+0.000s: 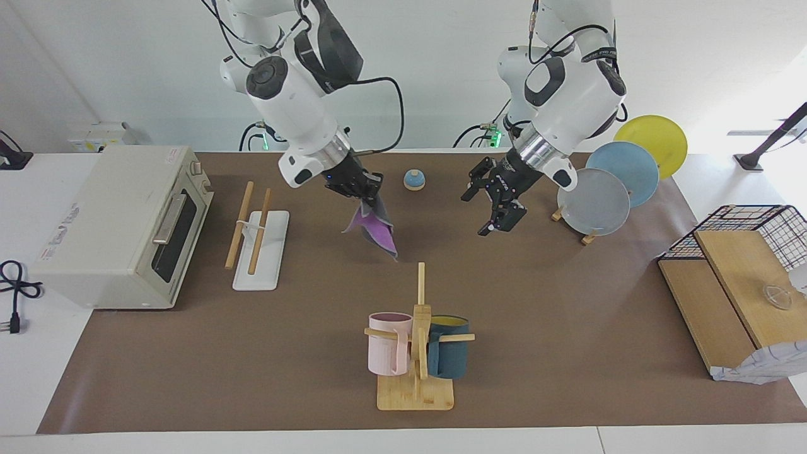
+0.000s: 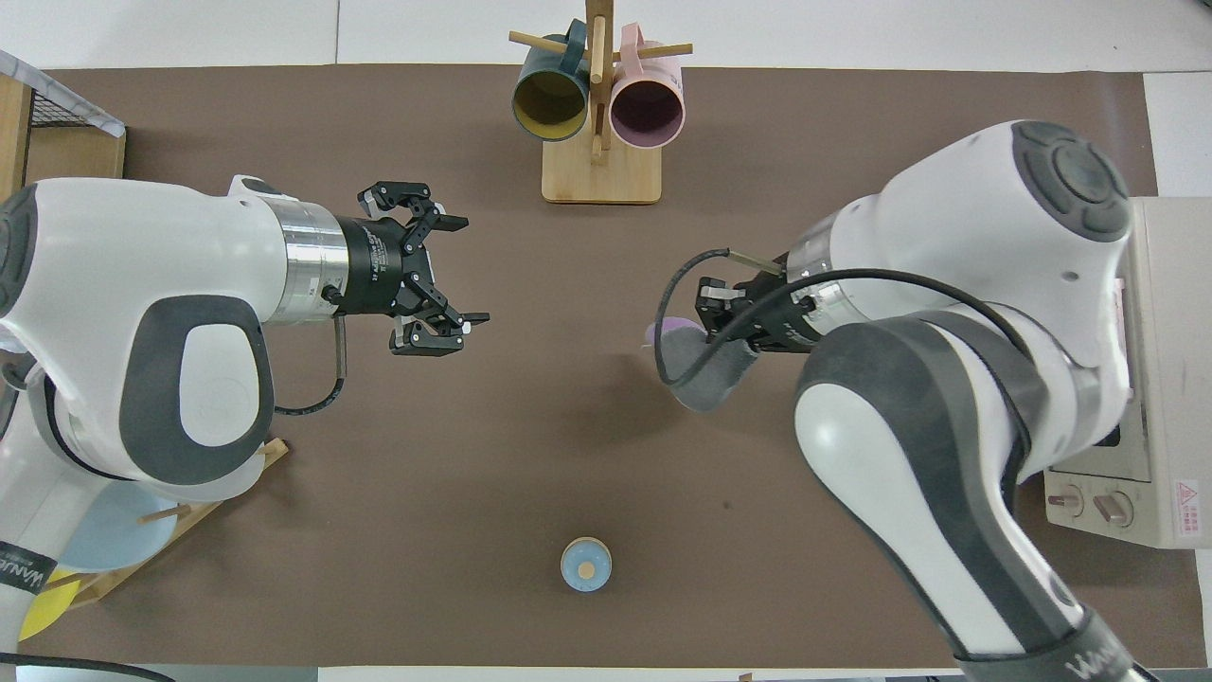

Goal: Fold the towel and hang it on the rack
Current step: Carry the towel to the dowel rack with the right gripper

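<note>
Right now the right end effector [image 1: 365, 192] is clamped on the towel [image 1: 373, 228], which hangs bunched below it in the air over bare worktop [image 1: 567, 328], purple face toward the facing camera and grey face up in the overhead view [image 2: 705, 371]. Seen in the facing view, the towel hangs at about 3 o'clock from the rack [image 1: 255, 236], well apart from it and not touching the rods. The rack, two wooden rods on a white base, stands just beside the toaster oven [image 1: 120, 224], at its door side; in the overhead view the right arm hides the rack. The left end effector [image 1: 498, 208] hovers with its jaws spread wide and nothing between them, over the worktop at about 9 o'clock from the plate stand [image 1: 621, 173] in the facing view; it also shows open in the overhead view [image 2: 445, 270]. A small blue bell [image 1: 413, 180] sits on the worktop between the two arms, close to the robots. The mug tree [image 1: 417, 340] stands at about 6 o'clock from the towel in the facing view, well apart.
</note>
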Robot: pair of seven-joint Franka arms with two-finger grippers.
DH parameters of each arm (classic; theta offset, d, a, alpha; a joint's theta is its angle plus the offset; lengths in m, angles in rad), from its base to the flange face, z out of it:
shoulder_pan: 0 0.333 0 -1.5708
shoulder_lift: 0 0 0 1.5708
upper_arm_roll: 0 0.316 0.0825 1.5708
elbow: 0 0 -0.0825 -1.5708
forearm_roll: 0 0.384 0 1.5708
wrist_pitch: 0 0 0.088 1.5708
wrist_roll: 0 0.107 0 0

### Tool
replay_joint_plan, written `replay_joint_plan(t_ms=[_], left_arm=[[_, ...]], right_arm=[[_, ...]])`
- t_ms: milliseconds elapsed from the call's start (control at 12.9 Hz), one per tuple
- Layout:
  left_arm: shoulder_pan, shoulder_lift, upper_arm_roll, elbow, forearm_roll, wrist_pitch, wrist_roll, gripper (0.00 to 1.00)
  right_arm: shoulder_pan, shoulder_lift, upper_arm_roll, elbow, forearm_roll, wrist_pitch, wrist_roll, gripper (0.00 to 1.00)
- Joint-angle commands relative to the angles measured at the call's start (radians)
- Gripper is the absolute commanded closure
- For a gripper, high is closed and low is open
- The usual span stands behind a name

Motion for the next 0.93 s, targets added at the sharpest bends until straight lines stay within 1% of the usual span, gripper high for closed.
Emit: replay_joint_plan(t_ms=[0,78,155,233,311,389,466,622,699,855], left_arm=[[0.058,-0.05,0.001,-0.065,-0.001,0.003,0.221,0.0],[0.094,-0.053,0.001,-0.066,-0.001,-0.011,0.314,0.0],[0.133,-0.053,0.001,-0.066,0.007,-0.035,0.437,0.0],[0.189,-0.055,0.001,-0.066,0.013,-0.055,0.56,0.0],[0.212,-0.055,0.003,-0.066,0.028,-0.056,0.673,0.0],[0.247,-0.053,0.001,-0.064,0.047,-0.054,0.782,0.0],[0.273,-0.047,0.001,-0.055,0.085,-0.057,0.873,0.0],[0.301,-0.038,0.003,-0.032,0.233,-0.068,1.046,0.0],[0.303,-0.033,0.003,-0.007,0.308,-0.097,1.134,0.0],[0.321,0.0,0.004,0.071,0.408,-0.19,1.284,0.0]], right_arm=[[-0.128,-0.134,0.009,-0.158,-0.038,-0.056,-0.135,1.0],[-0.188,-0.157,0.009,-0.204,-0.038,-0.071,-0.187,1.0],[-0.228,-0.175,0.009,-0.248,-0.038,-0.062,-0.236,1.0],[-0.241,-0.196,0.009,-0.296,-0.047,-0.059,-0.258,1.0],[-0.27,-0.212,0.009,-0.324,-0.076,-0.056,-0.276,1.0],[-0.279,-0.212,0.009,-0.324,-0.11,-0.056,-0.328,1.0],[-0.298,-0.209,0.009,-0.321,-0.147,-0.053,-0.397,1.0],[-0.301,-0.204,0.009,-0.313,-0.239,-0.022,-0.492,1.0],[-0.305,-0.203,0.009,-0.309,-0.288,-0.01,-0.543,1.0],[-0.359,-0.201,0.009,-0.306,-0.326,0.015,-0.652,1.0]])
